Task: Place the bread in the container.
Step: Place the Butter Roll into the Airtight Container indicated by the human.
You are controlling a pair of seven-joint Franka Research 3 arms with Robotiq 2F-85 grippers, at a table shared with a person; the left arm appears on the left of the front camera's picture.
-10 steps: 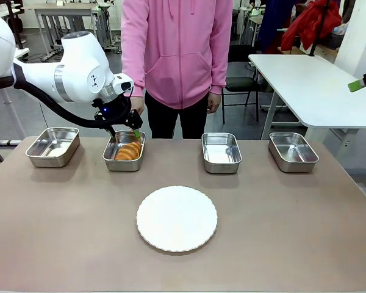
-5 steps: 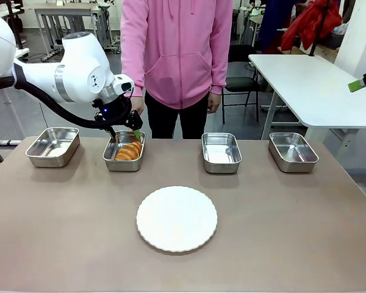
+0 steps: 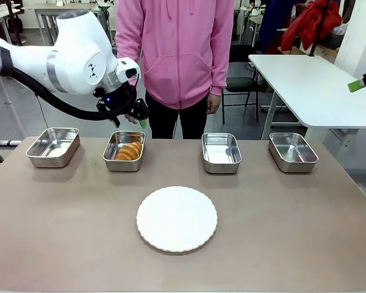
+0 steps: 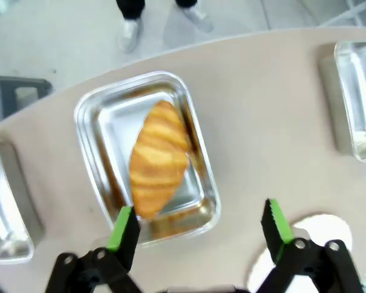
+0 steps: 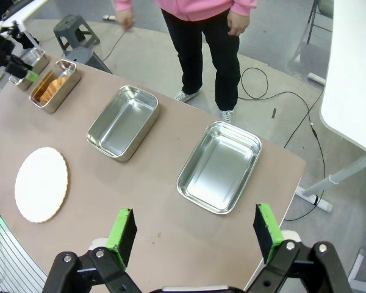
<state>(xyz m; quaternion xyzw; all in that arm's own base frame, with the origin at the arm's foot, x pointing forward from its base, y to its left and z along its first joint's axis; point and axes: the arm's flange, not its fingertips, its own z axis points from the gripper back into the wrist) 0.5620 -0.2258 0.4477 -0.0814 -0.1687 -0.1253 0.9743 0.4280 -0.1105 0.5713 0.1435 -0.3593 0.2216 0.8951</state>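
Observation:
The bread point(image 3: 129, 151), a golden-brown croissant, lies in the container point(image 3: 110, 160), the second steel pan from the left at the table's far side. My left gripper point(image 3: 129, 121) hangs open and empty a little above that pan, just in front of the person in pink. The left wrist view looks straight down on the bread point(image 4: 158, 160) lying lengthwise in the container point(image 4: 88, 113), with my left gripper point(image 4: 198, 218) spread wide above its near end. My right gripper point(image 5: 195, 227) stands open and empty, high over the table's right end.
A round white plate point(image 3: 177, 218) sits at the table's middle. Three more steel pans stand in the far row: one at the left point(image 3: 52, 146), two to the right point(image 3: 221, 152) point(image 3: 293, 151). The person stands close behind the table's far edge.
My left gripper has lifted up and slightly right out of the pan. The bread stays lying in the pan.

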